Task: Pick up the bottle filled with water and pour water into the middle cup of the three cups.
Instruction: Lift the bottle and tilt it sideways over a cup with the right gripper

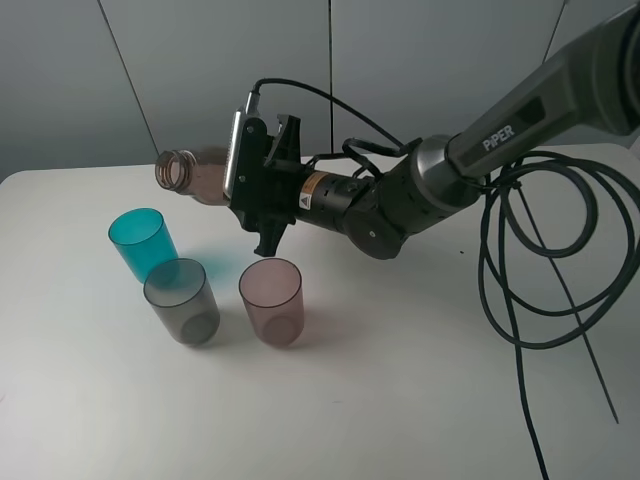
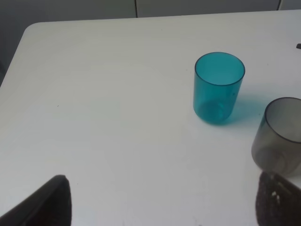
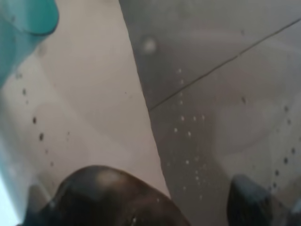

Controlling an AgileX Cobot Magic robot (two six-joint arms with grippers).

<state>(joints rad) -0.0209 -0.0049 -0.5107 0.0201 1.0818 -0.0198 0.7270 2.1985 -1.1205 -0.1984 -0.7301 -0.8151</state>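
right gripper [image 1: 258,185], i see, pinches the bottle [image 1: 196,176]; its long axis lies near level, mouth pointing left, over a white table [image 1: 420,400], grey wall [image 1: 420,60] behind.

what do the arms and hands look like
The right arm is a grey tube lettered PIPER in white, with dark joints. The black right hand bears a yellow warning label; black cables loop alongside. Of the left hand only dark fingertips show.
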